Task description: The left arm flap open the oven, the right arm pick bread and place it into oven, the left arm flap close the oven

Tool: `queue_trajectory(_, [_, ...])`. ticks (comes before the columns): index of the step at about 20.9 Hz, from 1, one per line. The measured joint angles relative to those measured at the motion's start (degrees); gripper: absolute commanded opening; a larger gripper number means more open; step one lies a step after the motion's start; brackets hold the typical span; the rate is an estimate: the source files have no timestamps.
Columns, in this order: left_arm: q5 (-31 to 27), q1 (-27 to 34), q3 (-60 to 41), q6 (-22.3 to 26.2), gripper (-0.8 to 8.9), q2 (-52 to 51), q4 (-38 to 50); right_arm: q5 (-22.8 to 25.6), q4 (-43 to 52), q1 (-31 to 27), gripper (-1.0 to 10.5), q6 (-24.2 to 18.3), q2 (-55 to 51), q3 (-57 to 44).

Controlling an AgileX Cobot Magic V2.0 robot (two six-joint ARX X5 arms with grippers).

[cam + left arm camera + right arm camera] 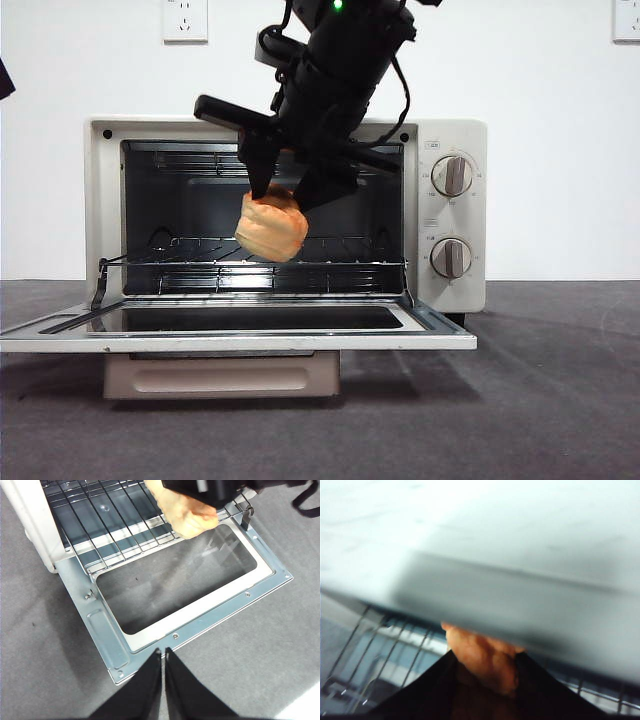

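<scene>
Grey table: I see right gripper (283, 192) angled down from above, clamping bread (271, 227) at open oven (452, 130) mouth; left gripper (163, 653) pinched together above door.

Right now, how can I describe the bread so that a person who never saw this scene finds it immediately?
Look at the cream-white oven on the grey table, with its glass door folded down flat. In the mouth of the oven, just above the wire rack, the right gripper holds the bread. It is the only orange, lumpy thing there; everything around it is black, white or metal.
</scene>
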Motion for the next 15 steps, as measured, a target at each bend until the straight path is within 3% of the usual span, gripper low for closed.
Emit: queue_trajectory(15, [0.00, 0.00, 0.00, 0.02, 0.16, -0.13, -1.44, 2.69, 0.85, -0.04, 3.9, 0.61, 1.66, 0.04])
